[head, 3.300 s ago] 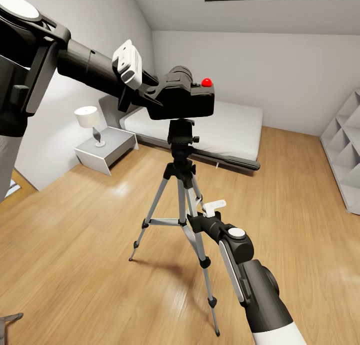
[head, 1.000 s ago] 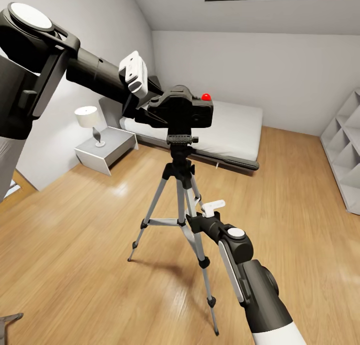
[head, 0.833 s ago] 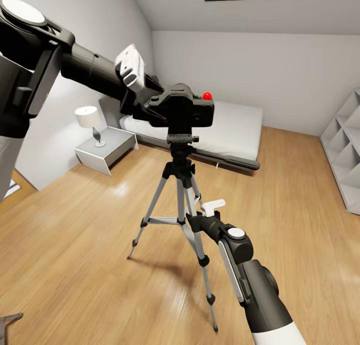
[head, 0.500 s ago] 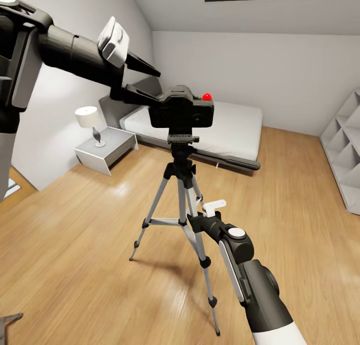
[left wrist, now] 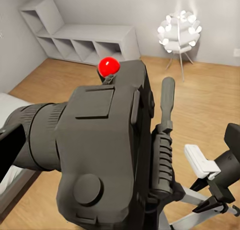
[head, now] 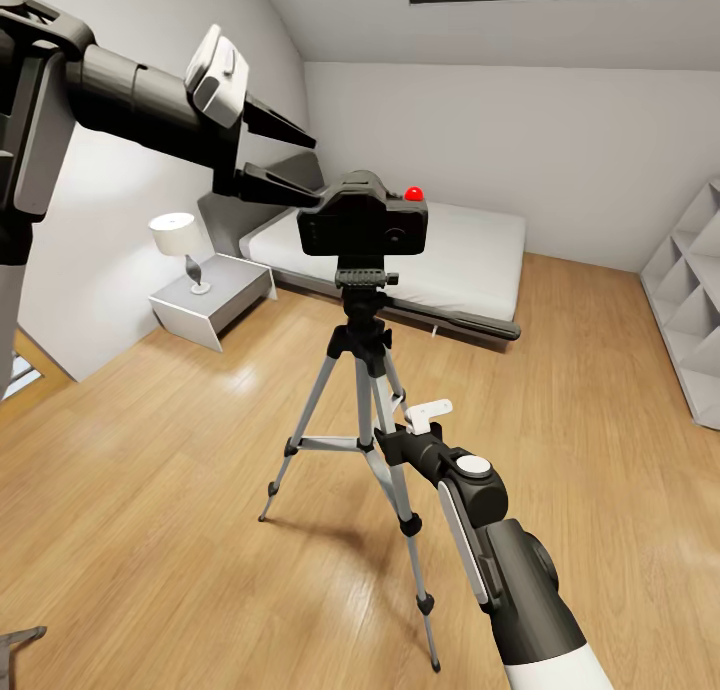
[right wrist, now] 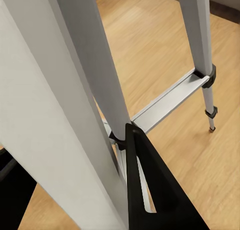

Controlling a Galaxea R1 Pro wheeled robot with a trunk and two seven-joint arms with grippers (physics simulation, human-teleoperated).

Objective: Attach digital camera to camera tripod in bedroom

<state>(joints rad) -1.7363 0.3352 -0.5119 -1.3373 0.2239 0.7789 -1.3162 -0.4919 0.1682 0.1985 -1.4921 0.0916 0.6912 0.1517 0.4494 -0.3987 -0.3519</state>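
Your digital camera sits on the head plate of the camera tripod, level and upright, its red button on top at the right end. The tripod stands on the light wood floor in the middle of the bedroom, all three silver legs spread, the long black pan handle pointing toward 3 o'clock from the head.

Your left gripper is at about 10 o'clock from the camera, fingers spread wide — the lower finger lies just beside the camera's upper left corner, and you cannot tell from the head view whether it touches. The upper finger is clear above it. In the left wrist view the camera is close in front, lens barrel to one side, red button on top, pan handle running away behind it.

Your right gripper is low, at 6 o'clock from the camera, right against the nearest tripod leg. In the right wrist view one black finger lies alongside a silver leg near the cross brace — you cannot tell how wide that gripper stands or whether it grips the leg.

Behind the tripod at 12 o'clock is the low bed; a nightstand with a lamp stands at 9 o'clock, a white shelf unit at 3 o'clock.
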